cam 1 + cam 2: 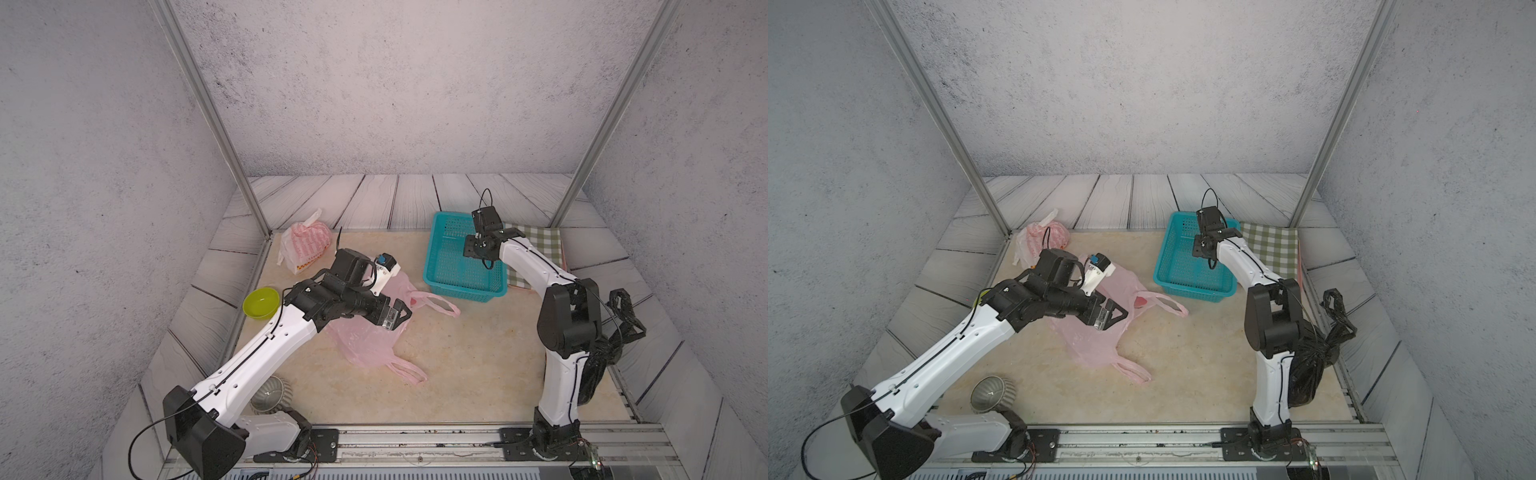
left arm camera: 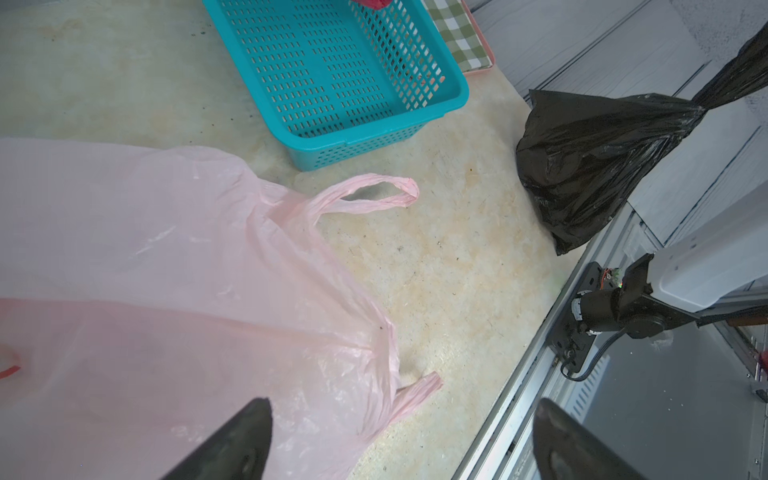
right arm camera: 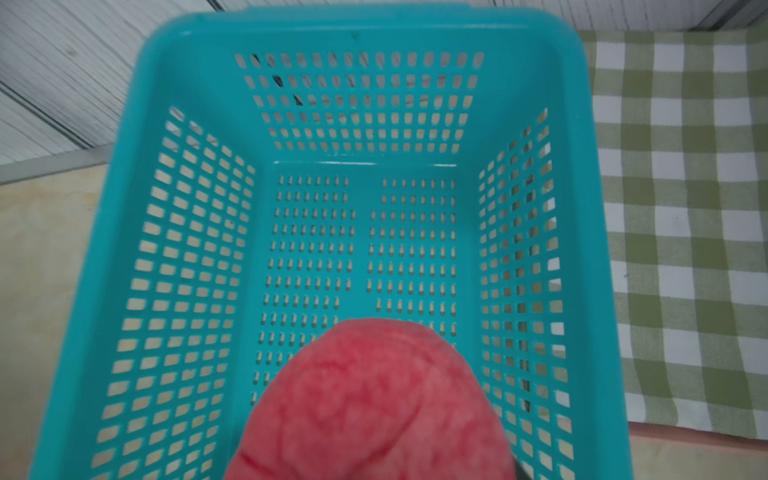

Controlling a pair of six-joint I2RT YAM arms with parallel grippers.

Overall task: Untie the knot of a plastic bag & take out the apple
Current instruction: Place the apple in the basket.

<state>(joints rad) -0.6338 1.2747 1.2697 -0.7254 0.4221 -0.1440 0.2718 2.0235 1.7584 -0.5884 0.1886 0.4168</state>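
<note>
Apple (image 3: 370, 409) within basket (image 3: 374, 20) rim, apart from walls

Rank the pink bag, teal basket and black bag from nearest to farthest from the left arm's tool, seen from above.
1. pink bag, lying just under the left tool.
2. teal basket, farther back, toward the right.
3. black bag, far right, beside the right arm.

The bag (image 1: 365, 340) is seen in a pale, see-through pink, and the table (image 1: 478, 374) is mottled in beige and cream. The basket (image 1: 457, 289) is coloured teal and pierced with rows of small slots, while the apple (image 3: 370, 407) is marked pinkish red with darker red streaks. The cloth (image 1: 540, 235) is checked green and white, the bowl (image 1: 261, 302) is coloured lime green, and the sack (image 2: 582, 166) is seen in glossy black.
</note>
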